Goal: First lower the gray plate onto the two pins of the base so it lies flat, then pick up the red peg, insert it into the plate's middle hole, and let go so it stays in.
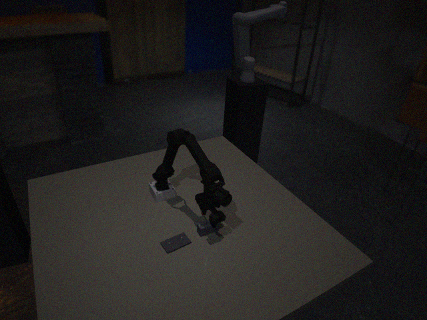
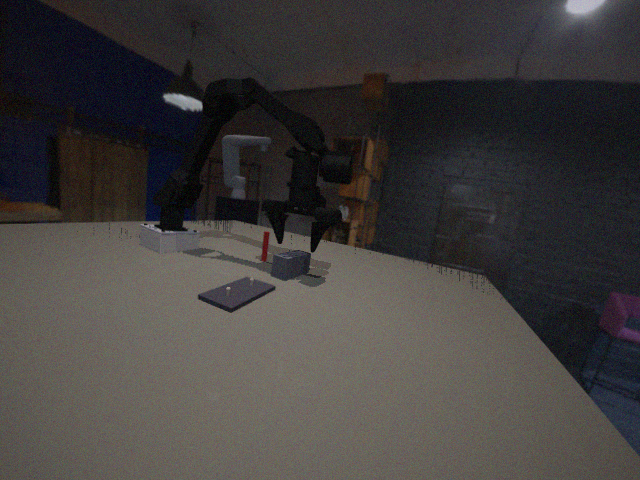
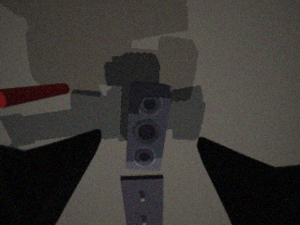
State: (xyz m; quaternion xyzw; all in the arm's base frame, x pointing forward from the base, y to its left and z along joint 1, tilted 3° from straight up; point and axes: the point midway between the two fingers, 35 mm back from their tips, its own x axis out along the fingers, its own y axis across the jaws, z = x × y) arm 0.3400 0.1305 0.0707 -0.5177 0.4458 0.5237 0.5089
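The gray plate [image 1: 202, 230] [image 2: 290, 264] [image 3: 146, 131] is a thick block with three holes in its top and rests on the table. My gripper [image 1: 211, 222] [image 2: 298, 238] [image 3: 150, 138] is open and empty. It hangs just above the plate with one finger on each side, not touching it. The dark flat base [image 1: 175, 242] [image 2: 236, 293] [image 3: 142, 199] with two small light pins lies beside the plate, nearer the table's front. The red peg [image 2: 265, 245] [image 3: 35, 94] stands upright on the table just behind the plate. In the top view the arm hides the peg.
The arm's white mount [image 1: 161, 193] [image 2: 168, 240] sits on the table [image 1: 103, 275] [image 2: 310, 387] behind the parts. A black pedestal [image 1: 244, 117] with a white robot arm stands off the table's far corner.
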